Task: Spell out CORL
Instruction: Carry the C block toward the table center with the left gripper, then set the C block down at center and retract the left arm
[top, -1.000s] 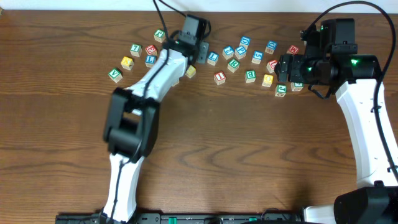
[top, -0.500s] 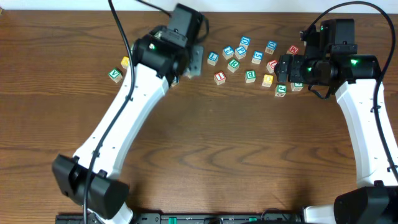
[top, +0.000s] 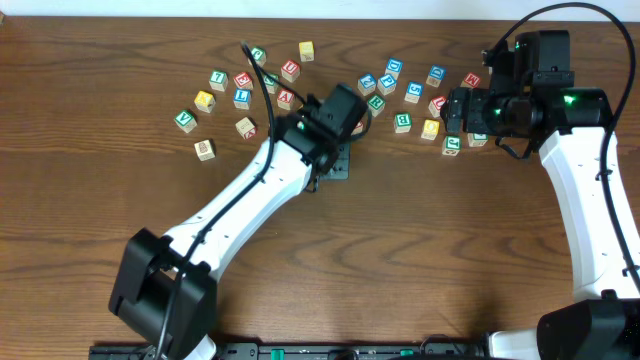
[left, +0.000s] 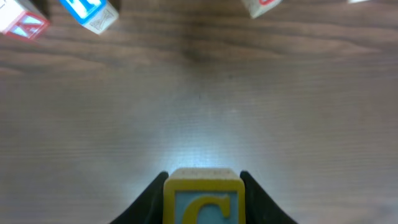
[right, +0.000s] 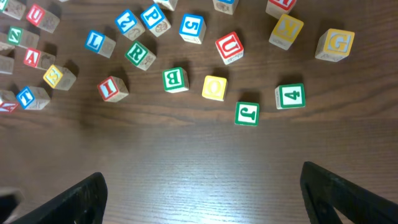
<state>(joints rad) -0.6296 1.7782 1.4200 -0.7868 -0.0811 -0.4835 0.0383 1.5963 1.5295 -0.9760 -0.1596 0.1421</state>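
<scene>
The left gripper (top: 336, 162), near the centre of the overhead view, pinches the yellow-edged C block (left: 202, 200), seen at the bottom middle of its wrist view over bare table (top: 400, 250); the right gripper (right: 205, 193) is spread wide and empty beside the scatter at upper right; the yellow O (right: 214, 88), green R (right: 138, 54) and blue L (right: 99, 42) lie loose there; no row exists yet, so I judge the spelling barely begun, with all four letters left to place.
</scene>
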